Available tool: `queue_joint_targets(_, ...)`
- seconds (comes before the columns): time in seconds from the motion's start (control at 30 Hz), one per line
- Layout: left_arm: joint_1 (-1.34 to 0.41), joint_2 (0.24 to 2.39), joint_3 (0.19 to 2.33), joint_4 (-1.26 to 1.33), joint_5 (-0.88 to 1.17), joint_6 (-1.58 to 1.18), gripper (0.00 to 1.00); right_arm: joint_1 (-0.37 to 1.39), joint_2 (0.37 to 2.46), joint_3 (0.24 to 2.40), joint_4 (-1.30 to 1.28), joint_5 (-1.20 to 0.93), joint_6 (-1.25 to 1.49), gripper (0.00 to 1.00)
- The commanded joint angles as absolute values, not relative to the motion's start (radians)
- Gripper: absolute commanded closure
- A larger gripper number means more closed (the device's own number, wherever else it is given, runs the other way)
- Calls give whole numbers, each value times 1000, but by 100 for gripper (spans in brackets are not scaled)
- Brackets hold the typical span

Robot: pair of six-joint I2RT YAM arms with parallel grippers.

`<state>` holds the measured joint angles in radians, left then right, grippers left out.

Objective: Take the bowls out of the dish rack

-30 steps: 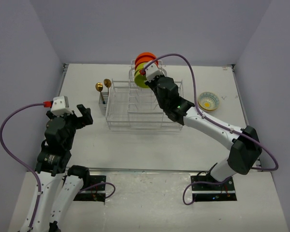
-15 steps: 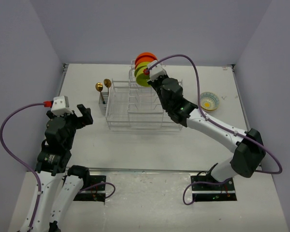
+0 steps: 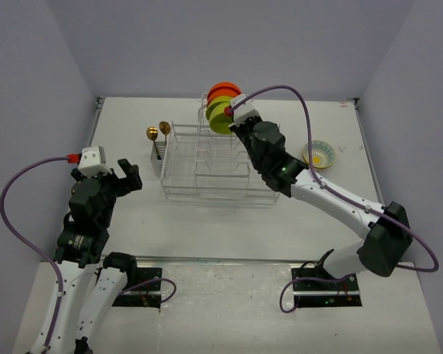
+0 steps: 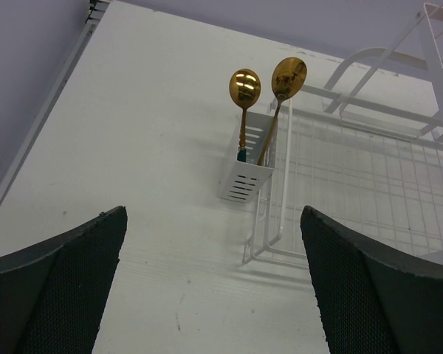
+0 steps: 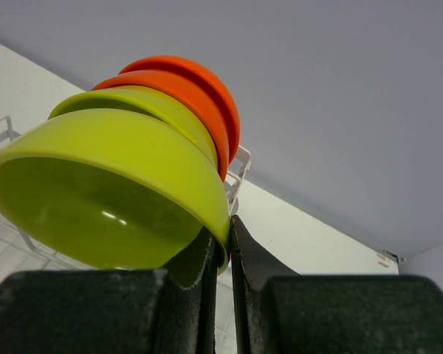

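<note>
you have 1 patterned bowl (image 3: 319,154) out, on table (image 3: 133,125) beside the dish rack (image 3: 207,168). right gripper (image 5: 223,243) is clenched on rim of front green bowl (image 5: 111,177) at rack's far end; 3 more behind it. left gripper (image 3: 127,175) is released, empty.

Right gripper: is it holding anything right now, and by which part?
Yes: the right gripper pinches the front lime-green bowl by its rim, one finger inside, one outside. The left gripper is open, holding nothing.
</note>
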<state>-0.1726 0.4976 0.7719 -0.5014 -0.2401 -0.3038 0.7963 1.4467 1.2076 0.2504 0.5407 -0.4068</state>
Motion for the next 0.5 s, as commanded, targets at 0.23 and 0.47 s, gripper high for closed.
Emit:
queue_joint_targets(0.23, -173, 506, 776, -466, -258, -308, 0, 799, 1397, 1230, 285, 499, -364, 100)
queue_joint_targets(0.47, -173, 508, 776, -468, -258, -308, 0, 785, 1378, 1236, 264, 489, -336, 100)
